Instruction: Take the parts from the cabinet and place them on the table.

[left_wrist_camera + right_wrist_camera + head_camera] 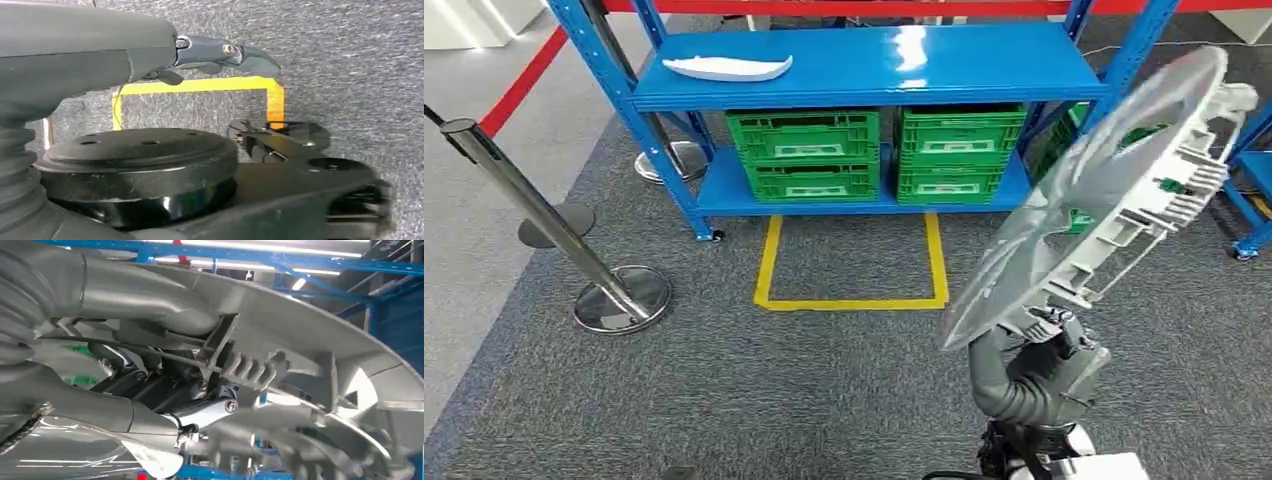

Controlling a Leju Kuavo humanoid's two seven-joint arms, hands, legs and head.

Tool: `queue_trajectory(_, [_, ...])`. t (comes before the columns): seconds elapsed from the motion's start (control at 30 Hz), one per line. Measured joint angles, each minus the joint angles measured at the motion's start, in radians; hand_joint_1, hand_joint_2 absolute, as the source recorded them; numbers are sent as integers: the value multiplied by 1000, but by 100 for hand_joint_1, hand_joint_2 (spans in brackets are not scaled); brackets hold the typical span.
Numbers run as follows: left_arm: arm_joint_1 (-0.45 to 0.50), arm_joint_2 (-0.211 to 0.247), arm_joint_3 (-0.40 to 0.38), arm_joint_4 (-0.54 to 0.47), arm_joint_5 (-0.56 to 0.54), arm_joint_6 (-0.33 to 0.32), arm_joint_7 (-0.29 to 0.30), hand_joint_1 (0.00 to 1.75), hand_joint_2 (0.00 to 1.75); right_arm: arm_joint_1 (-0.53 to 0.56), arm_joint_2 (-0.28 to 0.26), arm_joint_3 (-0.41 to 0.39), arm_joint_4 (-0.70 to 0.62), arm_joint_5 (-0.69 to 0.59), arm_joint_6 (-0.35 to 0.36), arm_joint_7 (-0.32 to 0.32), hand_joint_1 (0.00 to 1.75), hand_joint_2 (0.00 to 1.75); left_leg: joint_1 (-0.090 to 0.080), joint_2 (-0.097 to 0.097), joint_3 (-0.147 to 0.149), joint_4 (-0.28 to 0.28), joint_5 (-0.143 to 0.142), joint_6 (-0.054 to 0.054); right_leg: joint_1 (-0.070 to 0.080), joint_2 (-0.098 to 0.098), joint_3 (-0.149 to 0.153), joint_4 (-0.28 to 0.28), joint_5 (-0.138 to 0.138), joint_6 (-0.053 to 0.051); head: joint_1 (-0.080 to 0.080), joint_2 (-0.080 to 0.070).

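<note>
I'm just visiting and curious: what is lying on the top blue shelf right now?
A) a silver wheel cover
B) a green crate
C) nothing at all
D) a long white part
D: a long white part lies on the top blue shelf; the green crates sit on the shelf below it.

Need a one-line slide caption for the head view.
Right robot hand holds a round silver wheel cover up, facing a blue rack with green crates and a white part.

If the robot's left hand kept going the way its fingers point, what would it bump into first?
Probably the grey carpet. The left hand hangs with its fingers apart, holding nothing, and only floor near the yellow tape seems ahead, though depth is unclear.
</note>
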Motion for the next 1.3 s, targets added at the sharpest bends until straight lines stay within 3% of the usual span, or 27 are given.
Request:
queue_trajectory(0.03, [0, 0, 0, 0, 0, 0, 0, 0, 175, 0, 0, -1, 0, 0, -2, 0, 175, 175, 1, 0, 24, -46, 33, 2, 0, 1, 0, 1, 0, 0, 0, 0])
queue_trajectory(0.1, [0, 0, 0, 0, 0, 0, 0, 0, 175, 1, 3, -1, 0, 0, -4, 0, 175, 175, 0, 0, 116, -231, 124, 13, 0, 4, 3, 2, 0, 1, 0, 0])
queue_trajectory(0.13, [-1, 0, 0, 0, 0, 0, 0, 0, 175, 1, 6, -1, 0, 0, -5, 0, 175, 175, -3, -2, 142, -279, 119, 19, 2, 4, 2, 2, 2, 5, 1, 0])
queue_trajectory(0.27, [0, 0, 0, 0, 2, 0, 0, 0, 175, 0, 8, -1, 0, -4, -7, 3, 175, 175, -8, -2, 133, -298, 120, 32, 4, 3, -11, 0, 13, 27, 1, 0])
queue_trajectory(0.3, [1, -2, 0, 0, 2, 1, 0, 0, 175, 0, 8, 0, 0, -9, -8, 8, 175, 175, 1, -1, 136, -312, 131, 42, 4, 3, -17, 4, 7, 33, 1, 0])
queue_trajectory(0.33, [-1, -2, 0, 0, 2, 1, 0, 0, 175, 0, 8, -1, 0, -12, -9, 11, 175, 175, 1, 0, 134, -314, 134, 46, 3, 2, -32, 27, -17, 37, 3, 0])
queue_trajectory(0.37, [-2, -2, 0, 0, 2, 1, 0, 0, 175, -1, 8, -1, 0, -13, -9, 12, 175, 175, 1, 0, 131, -314, 136, 51, 3, 3, -57, 84, -54, 40, 8, 0])
queue_trajectory(0.43, [-1, -2, 0, 0, 2, 1, 0, 0, 175, 0, 8, 0, 1, -13, -11, 13, 175, 175, -1, 2, 126, -313, 138, 54, 3, 3, -132, 251, -128, 46, 8, 0])
queue_trajectory(0.47, [0, -2, 0, 0, 1, 0, 0, 0, 175, 1, 8, 1, 1, -7, -18, 13, 175, 175, -3, 2, 125, -313, 138, 55, 3, 3, -157, 307, -142, 49, 8, 0])
queue_trajectory(0.5, [0, -2, 0, 0, 0, -2, 1, 0, 175, 2, 8, 1, 2, -3, -27, 12, 175, 175, -3, 2, 125, -313, 139, 55, 2, 3, -158, 312, -130, 49, 8, 0])
queue_trajectory(0.53, [0, -2, 0, 0, 0, -2, 1, 0, 175, 3, 8, 1, 2, 2, -36, 12, 175, 175, -3, 1, 125, -312, 139, 55, 2, 3, -133, 268, -97, 49, 8, 0])
queue_trajectory(0.6, [-1, -3, 0, 0, -1, -2, 1, 0, 175, 3, 8, 1, 2, 16, -58, 13, 175, 175, -2, -2, 127, -309, 138, 53, 2, 2, -39, 89, -10, 45, 9, 0])
queue_trajectory(0.63, [0, -3, 0, 0, -1, -2, 1, 0, 175, 1, 8, 1, 2, 16, -62, 18, 175, 175, -3, -2, 126, -305, 135, 49, 1, 0, -6, 19, -3, 43, 10, 0])
queue_trajectory(0.67, [-1, -3, 0, 0, 0, -2, 1, 0, 175, -3, 8, 2, 2, 15, -61, 26, 175, 175, -13, -3, 118, -294, 133, 42, 3, 1, 16, -3, -13, 40, 11, 0])
queue_trajectory(0.77, [0, -3, 0, 0, 1, -2, 1, 0, 175, 0, 8, 3, 3, 2, -55, 37, 175, 175, -11, -2, 113, -297, 140, 30, 6, 7, 2, 8, -11, 25, 8, 0])
queue_trajectory(0.83, [-1, -2, 0, 0, 3, -2, 1, 0, 175, -1, 8, 5, 3, -1, -54, 40, 175, 175, -11, -2, 106, -278, 118, 18, -4, 3, 4, 1, -5, 13, 7, 0])
queue_trajectory(0.87, [-1, -2, 0, 0, 3, -2, 1, 0, 175, -2, 8, 6, 3, 0, -54, 40, 175, 175, -8, -2, 87, -228, 81, 10, -4, 3, 4, 1, -5, 7, -3, 0])
queue_trajectory(0.93, [0, -1, 0, 0, 4, -2, 1, 0, 175, -2, 8, 6, 5, 0, -56, 40, 175, 175, -3, -2, 15, -59, -1, 1, -3, 1, 1, 1, -5, 4, -2, 0])
queue_trajectory(0.97, [1, -1, 0, 0, 4, -2, 1, 0, 175, -1, 8, 7, 6, 0, -58, 40, 175, 175, -2, -2, -10, -2, -19, -1, -3, 1, 1, 2, -5, 4, -2, 0])
queue_trajectory(1.0, [1, -2, 0, 0, 5, -2, 1, 0, 175, -1, 8, 7, 7, 0, -62, 40, 175, 175, -1, -2, -15, 13, -14, -1, -3, 1, 1, 2, -5, 4, -2, 0])
queue_trajectory(1.03, [1, -2, 0, 0, 5, -2, 1, 0, 175, 0, 8, 6, 8, 0, -65, 40, 175, 175, 0, -2, 1, -16, 15, 1, -3, 2, 3, 2, -5, 4, -2, 0])
queue_trajectory(1.07, [1, -2, 0, 0, 5, -1, 1, 0, 175, 0, 8, 6, 8, 0, -67, 43, 175, 175, 0, -2, 32, -81, 58, 4, -3, 4, 4, 3, -5, 4, -2, 0])
queue_trajectory(1.1, [1, -2, 0, 0, 5, -1, 1, 0, 175, 0, 10, 6, 8, -3, -69, 44, 175, 175, -1, -2, 80, -180, 109, 9, -3, 6, 7, 3, -5, 5, -2, 0])
queue_trajectory(1.13, [1, -2, 0, 0, 5, 0, 1, 0, 175, 0, 13, 6, 8, -8, -71, 46, 175, 175, -1, -3, 118, -264, 140, 16, -3, 6, 8, 2, -6, 7, -2, 0])
queue_trajectory(1.2, [-1, -2, 0, 0, 6, 1, 1, 0, 175, -1, 16, 6, 8, -23, -73, 48, 175, 175, -6, -2, 130, -295, 122, 24, 3, 12, -3, 6, -4, 16, -2, 0])
queue_trajectory(1.27, [2, -2, 0, 0, 6, 2, 1, 0, 175, 0, 16, 6, 8, -34, -72, 51, 175, 175, -7, -2, 125, -292, 122, 25, 1, 12, -5, 1, 2, 26, -1, 0])
queue_trajectory(1.3, [3, -3, 1, 0, 8, 2, 1, 0, 175, 0, 16, 6, 8, -38, -71, 52, 175, 175, -3, 3, 126, -302, 128, 34, 4, 15, -5, 1, 1, 34, 0, 0])
